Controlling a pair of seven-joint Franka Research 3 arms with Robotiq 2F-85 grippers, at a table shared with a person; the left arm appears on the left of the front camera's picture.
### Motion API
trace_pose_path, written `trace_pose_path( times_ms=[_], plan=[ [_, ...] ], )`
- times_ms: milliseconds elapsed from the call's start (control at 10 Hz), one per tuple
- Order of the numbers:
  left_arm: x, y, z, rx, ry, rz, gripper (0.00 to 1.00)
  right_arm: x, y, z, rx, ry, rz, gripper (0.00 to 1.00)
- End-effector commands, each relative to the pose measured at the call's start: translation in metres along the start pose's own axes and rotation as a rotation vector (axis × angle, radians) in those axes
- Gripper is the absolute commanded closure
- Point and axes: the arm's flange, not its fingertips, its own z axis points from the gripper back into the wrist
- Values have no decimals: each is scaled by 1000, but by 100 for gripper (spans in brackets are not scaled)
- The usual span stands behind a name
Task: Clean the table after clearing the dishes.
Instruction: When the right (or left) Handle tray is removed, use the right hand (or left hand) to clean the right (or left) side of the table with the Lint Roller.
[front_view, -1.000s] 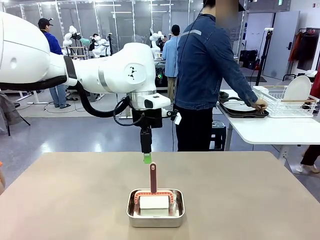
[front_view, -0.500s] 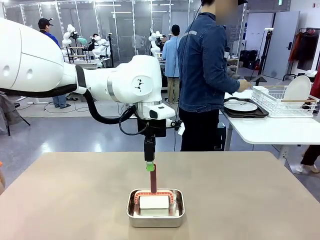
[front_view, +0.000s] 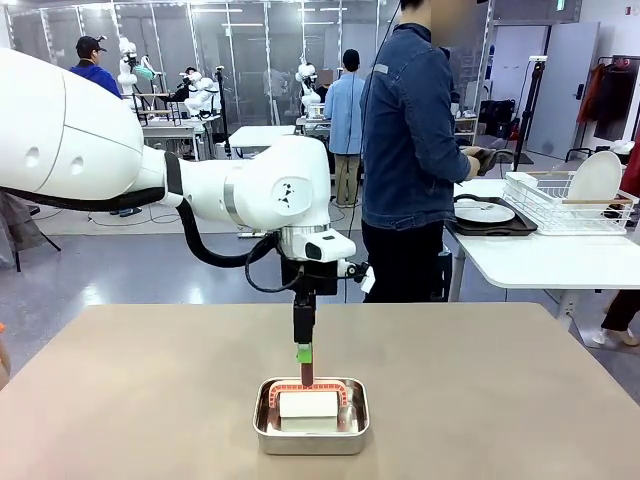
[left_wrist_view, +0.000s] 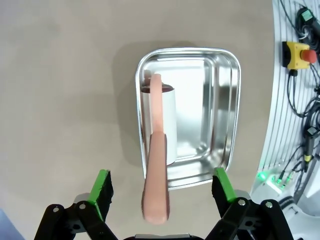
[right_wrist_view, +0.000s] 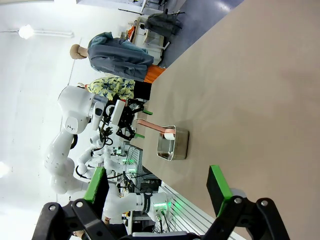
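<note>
Front view is showing the left gripper (front_view: 304, 352) hanging straight down over the middle of the table (front_view: 130, 400). It's right at the top of the pinkish handle (front_view: 306, 372) of a cleaning roller (front_view: 308, 404) standing in a steel pan (front_view: 310, 442).

Left wrist view is giving the better look. The green pads (left_wrist_view: 101, 186) are sitting wide apart on either side of the handle, not touching it, so it's gripping nothing.

Over in the right wrist view, the right gripper (right_wrist_view: 157, 187) is gaping wide too, nothing in it, hovering over bare tabletop well away from the pan.

The dishes (front_view: 483, 213) are sitting on a dark tray (front_view: 500, 228) on a white side table (front_view: 540, 262) off to the right. They're next to a dish rack (front_view: 560, 212), and a person in a denim jacket (front_view: 410, 150) is standing there.
</note>
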Motion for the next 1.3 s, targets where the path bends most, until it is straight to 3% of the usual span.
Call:
trace_pose_path(
  times_ms=[0, 100, 200, 300, 500, 700, 800, 900, 1200],
  plan=[
    [3, -8, -8, 37, -3, -5, 0, 0, 3, 0, 6, -4, 8, 0],
    [4, -8, -12, 34, -19, -13, 4, 0, 3, 0, 6, -4, 8, 0],
    [4, -7, -15, 22, 2, 1, 24, 0, 3, 0, 6, -4, 8, 0],
    [4, -8, -15, 24, 17, 7, 64, 0, 3, 0, 6, -4, 8, 0],
    [4, -8, -12, 28, 36, 21, 100, 0, 3, 0, 6, -4, 8, 0],
    [5, -6, -12, 25, 38, 31, 100, 0, 3, 0, 6, -4, 8, 0],
    [6, -5, -12, 22, 44, 36, 95, 0, 3, 0, 6, -4, 8, 0],
    [6, -4, -11, 18, 55, 47, 100, 0, 3, 0, 6, -4, 8, 0],
    [9, -10, 4, 23, 70, 71, 100, 0, 3, 0, 6, -4, 8, 0]
  ],
)
